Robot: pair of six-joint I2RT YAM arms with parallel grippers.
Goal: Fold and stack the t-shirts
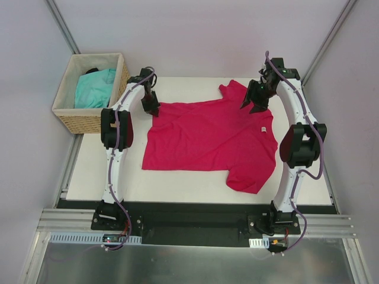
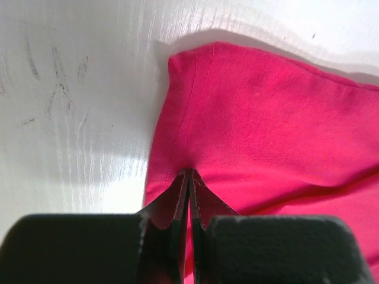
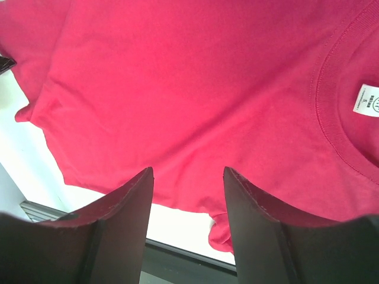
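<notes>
Bench: white bench (image 1: 177,186), with the shirt lying across its middle.
Shirt: crimson-pink short-sleeved fabric t-shirt (image 1: 207,139), spread mostly flat. Collar to the right, one sleeve at near right, the other toward the far edge. Small white neck label (image 1: 262,129) showing.
Left: left gripper (image 1: 151,108) is low at the shirt's far-left hem corner, clenched on it with the fabric pinched between its jaws.
Right: right gripper (image 1: 253,102) is released, jaws apart with nothing between them, above the shirt's far-right shoulder.
Basket: woven wicker basket (image 1: 89,121) at far left, beside the bench corner.
Second shirt: turquoise fabric t-shirt (image 1: 95,89), crumpled inside the basket.
</notes>
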